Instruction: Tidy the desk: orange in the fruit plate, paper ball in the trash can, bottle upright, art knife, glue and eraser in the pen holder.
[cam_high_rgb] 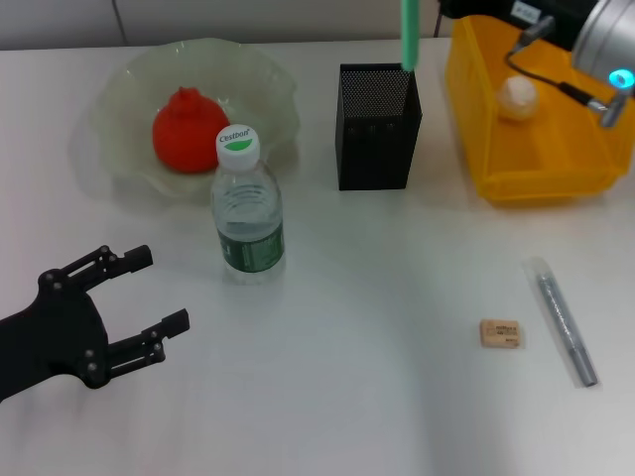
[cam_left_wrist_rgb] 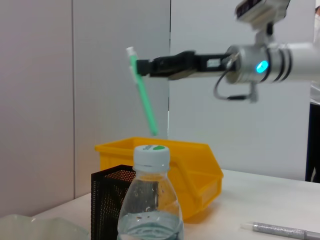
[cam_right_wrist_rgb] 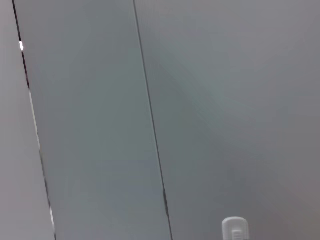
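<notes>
My right gripper is shut on the top of a slim green stick, art knife or glue, I cannot tell. It hangs tilted with its lower end above the black mesh pen holder. The stick's white cap shows in the right wrist view. The orange lies in the glass fruit plate. The bottle stands upright in front of the plate. The paper ball lies in the yellow bin. The eraser and a silver stick lie on the table at the right. My left gripper is open and empty at the near left.
The yellow bin stands right beside the pen holder. My right arm reaches over the bin from the right. A white wall runs behind the table.
</notes>
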Action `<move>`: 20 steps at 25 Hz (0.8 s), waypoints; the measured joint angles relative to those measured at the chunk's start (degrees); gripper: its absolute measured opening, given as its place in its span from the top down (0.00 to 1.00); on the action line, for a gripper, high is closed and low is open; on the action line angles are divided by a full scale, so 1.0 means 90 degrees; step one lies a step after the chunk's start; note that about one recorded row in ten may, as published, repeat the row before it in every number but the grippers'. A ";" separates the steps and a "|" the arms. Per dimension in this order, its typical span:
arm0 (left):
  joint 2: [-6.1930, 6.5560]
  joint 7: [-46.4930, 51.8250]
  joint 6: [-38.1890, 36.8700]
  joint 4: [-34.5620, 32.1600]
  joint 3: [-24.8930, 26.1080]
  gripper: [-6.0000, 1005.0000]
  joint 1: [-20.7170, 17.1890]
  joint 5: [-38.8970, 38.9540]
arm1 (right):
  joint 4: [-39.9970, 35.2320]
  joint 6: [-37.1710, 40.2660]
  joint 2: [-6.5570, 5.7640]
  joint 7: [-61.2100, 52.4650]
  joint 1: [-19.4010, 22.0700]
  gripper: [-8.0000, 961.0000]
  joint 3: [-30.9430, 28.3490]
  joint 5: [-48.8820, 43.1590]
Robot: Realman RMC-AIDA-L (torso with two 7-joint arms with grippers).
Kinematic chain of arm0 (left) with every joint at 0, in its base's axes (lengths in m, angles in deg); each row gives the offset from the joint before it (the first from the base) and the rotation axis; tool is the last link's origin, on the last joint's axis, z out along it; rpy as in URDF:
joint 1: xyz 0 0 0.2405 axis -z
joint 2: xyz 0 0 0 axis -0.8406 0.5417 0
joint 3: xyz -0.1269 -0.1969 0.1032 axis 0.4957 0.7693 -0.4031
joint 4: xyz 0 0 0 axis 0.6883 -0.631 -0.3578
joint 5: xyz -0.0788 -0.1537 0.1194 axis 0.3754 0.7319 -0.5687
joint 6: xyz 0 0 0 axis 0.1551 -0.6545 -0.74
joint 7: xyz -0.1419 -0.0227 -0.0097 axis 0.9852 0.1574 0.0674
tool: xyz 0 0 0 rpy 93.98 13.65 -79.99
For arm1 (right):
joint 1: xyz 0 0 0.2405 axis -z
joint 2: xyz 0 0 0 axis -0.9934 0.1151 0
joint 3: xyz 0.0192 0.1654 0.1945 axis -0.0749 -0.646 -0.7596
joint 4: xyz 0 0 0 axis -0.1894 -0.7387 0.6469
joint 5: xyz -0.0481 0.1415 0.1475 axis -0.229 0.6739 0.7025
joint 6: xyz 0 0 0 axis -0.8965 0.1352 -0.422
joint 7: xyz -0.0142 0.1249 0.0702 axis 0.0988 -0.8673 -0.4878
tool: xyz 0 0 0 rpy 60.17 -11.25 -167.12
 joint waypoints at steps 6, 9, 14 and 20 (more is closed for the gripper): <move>-0.0003 -0.0002 0.0013 0.0049 0.0000 0.20 0.0059 -0.0030 | 0.3249 0.0618 -0.0011 0.3197 -0.1292 0.80 -0.0054 0.2459; -0.0005 -0.0003 0.0004 0.0049 0.0005 0.20 0.0060 -0.0030 | 0.4125 0.0725 -0.0010 0.3717 -0.1758 0.80 -0.0063 0.2742; -0.0006 -0.0003 -0.0008 0.0049 0.0017 0.20 0.0054 -0.0030 | 0.4447 0.0746 0.0001 0.3985 -0.1944 0.80 -0.0052 0.2795; 0.0006 -0.0002 -0.0013 0.0048 0.0006 0.20 0.0045 -0.0028 | 0.3837 0.0833 -0.0007 0.3910 -0.1426 0.73 -0.0011 0.2757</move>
